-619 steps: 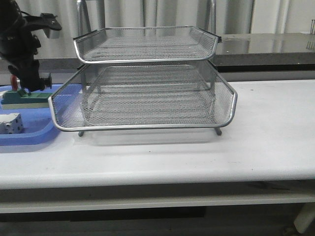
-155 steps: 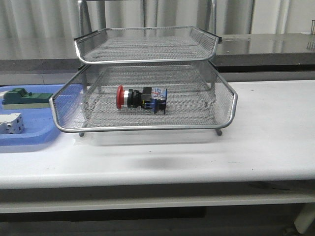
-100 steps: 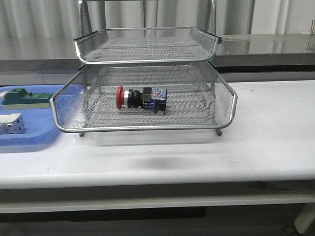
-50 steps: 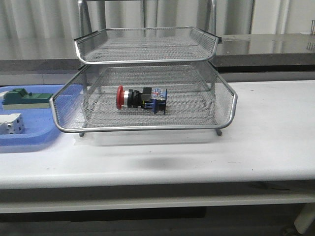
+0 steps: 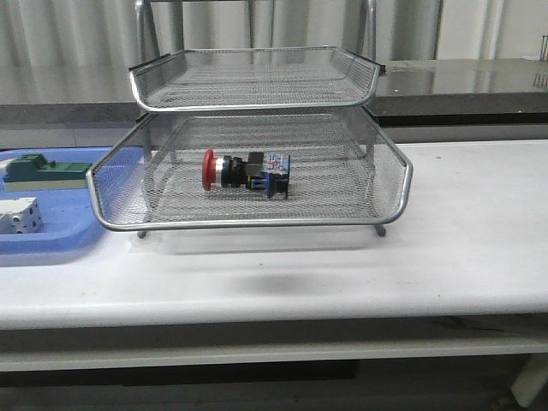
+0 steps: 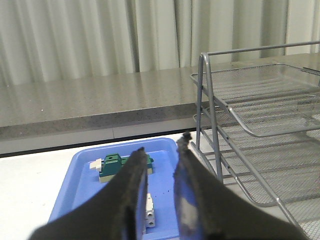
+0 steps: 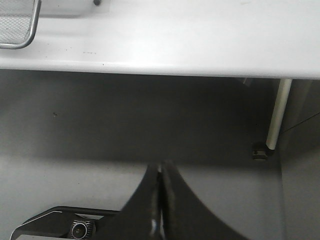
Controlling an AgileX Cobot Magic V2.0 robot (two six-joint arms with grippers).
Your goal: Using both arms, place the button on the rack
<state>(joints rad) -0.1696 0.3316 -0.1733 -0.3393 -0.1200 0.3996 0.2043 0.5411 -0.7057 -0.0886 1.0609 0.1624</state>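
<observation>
Upper tier (image 5: 253, 77) overhangs button (image 5: 246, 172); front open.

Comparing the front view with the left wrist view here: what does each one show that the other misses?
Only the front view shows the button, lying on its side in the lower visible tray of the rack. Only the left wrist view shows the left gripper, its fingers slightly apart and holding nothing, and the rack's upright frame from the side. Both show the rack, the blue tray, the green block and the white block.
</observation>
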